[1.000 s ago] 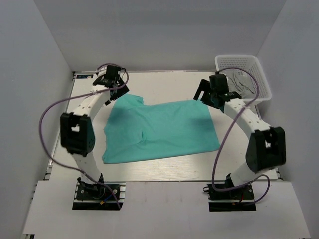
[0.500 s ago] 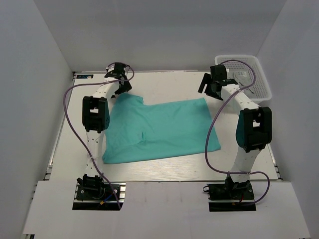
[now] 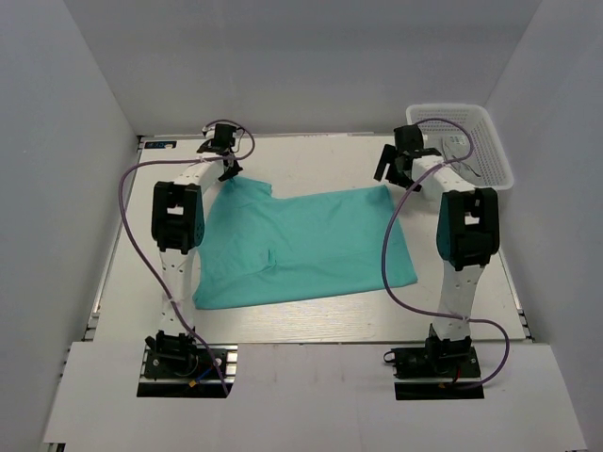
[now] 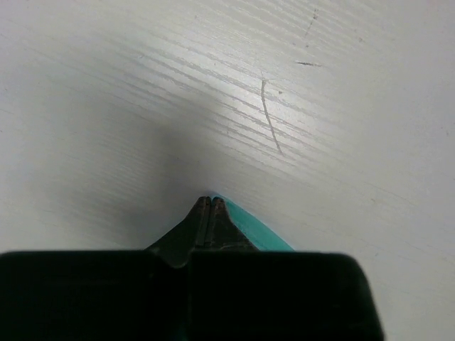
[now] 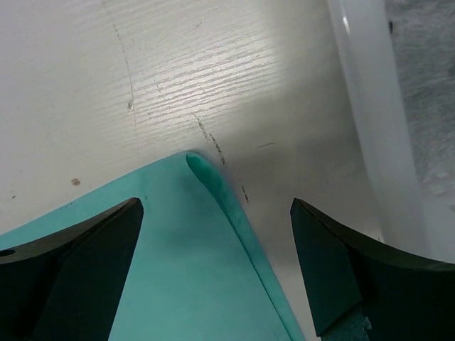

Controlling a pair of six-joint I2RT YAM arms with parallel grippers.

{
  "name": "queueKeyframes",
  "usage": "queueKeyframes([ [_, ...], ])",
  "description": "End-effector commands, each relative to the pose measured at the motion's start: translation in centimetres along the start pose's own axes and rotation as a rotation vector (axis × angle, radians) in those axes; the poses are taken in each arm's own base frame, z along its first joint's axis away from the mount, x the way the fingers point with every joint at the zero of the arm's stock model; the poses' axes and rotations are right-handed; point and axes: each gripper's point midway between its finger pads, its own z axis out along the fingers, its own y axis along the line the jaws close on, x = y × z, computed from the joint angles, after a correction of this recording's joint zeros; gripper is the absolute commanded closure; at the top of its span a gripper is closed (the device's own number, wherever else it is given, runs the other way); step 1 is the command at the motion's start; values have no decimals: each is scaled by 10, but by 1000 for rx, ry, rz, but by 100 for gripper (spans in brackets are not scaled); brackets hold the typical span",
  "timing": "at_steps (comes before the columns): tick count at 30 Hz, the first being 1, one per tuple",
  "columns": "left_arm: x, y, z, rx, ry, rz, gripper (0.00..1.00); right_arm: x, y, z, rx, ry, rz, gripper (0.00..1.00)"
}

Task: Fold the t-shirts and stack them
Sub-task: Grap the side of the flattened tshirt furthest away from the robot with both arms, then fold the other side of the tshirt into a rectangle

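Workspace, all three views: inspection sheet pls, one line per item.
Surface: white wood-grain table, a few scuffs and scratches.
Job's things: one turquoise t-shirt lying flat, partly folded.
Clutter: white mesh basket at far right, something pale inside, unclear what.
Pincers: left pincer shut on the shirt's far left corner; right pincer open, straddling its far right corner.
Cables: purple cables loop along each arm; the right one crosses the shirt's edge in the top view.
Surroundings: plain grey walls on three sides.
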Motion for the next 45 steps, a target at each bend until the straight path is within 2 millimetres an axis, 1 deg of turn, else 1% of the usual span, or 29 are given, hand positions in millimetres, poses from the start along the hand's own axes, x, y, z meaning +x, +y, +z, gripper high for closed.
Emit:
queueKeyframes([
  [1,27,9,-8,-6,88,22,100,-24,14,2,-41,-59,-14,10],
  [5,19,6,-14,18,65,32,100,-24,17,20,-32,-59,3,10],
  [6,23,8,-13,13,74,35,100,-21,15,27,-23,-54,1,11],
  [7,17,5,-16,22,56,30,100,-21,19,29,-35,-58,2,11],
  [8,15,5,-19,27,48,27,100,-17,23,34,-54,-45,-1,16],
  [9,22,8,-17,18,64,32,100,-15,25,37,-62,-40,-3,18],
  [10,16,6,-20,29,44,26,100,-11,28,47,-74,-35,-5,18],
  [11,11,5,-23,39,26,33,100,-11,30,48,-84,-33,-1,24],
  [13,15,6,-25,44,35,35,100,-5,36,54,-115,-20,-16,30],
  [17,15,7,-27,44,35,44,100,2,37,57,-128,4,-28,55],
  [18,15,7,-27,44,35,44,100,2,35,57,-118,2,-27,69],
  [20,12,4,-31,58,32,41,100,9,34,56,-114,16,-29,84],
  [21,18,7,-29,52,44,45,100,8,32,54,-109,18,-25,93],
  [22,16,5,-32,65,38,42,100,11,30,54,-104,24,-24,96],
  [24,20,8,-33,63,42,43,100,13,30,50,-97,23,-22,96],
  [25,14,4,-38,83,27,38,100,16,25,51,-79,24,-19,100],
  [28,15,6,-44,83,28,38,100,16,22,47,-72,16,-19,100],
  [32,5,3,-57,104,6,31,100,5,26,35,-86,-19,-42,100],
  [33,5,4,-61,105,4,31,100,-6,29,29,-95,-55,-41,100],
  [34,-3,-2,-72,116,-22,32,100,-7,31,24,-104,-62,-48,100],
  [35,-2,2,-73,103,-32,31,100,-13,30,18,-104,-93,-47,100],
  [36,-3,-2,-79,116,-45,45,100,-18,30,9,-109,-122,-46,100],
  [37,1,3,-81,104,-40,48,100,-10,30,8,-111,-116,-50,100],
  [38,-5,-1,-92,133,-56,42,100,-9,26,-4,-120,-128,-47,100],
  [39,-6,-2,-97,149,-67,38,100,-14,29,-8,-133,-146,-44,100],
  [40,5,4,-96,140,-50,43,100,-8,27,-9,-136,-141,-49,100],
  [42,1,6,-114,163,-72,27,100,-4,27,-18,-143,-142,-52,100],
  [44,17,12,-120,174,-46,20,100,-4,25,-28,-148,-153,-47,100],
  [45,17,14,-125,179,-55,18,100,8,21,-26,-139,-134,-53,100],
])
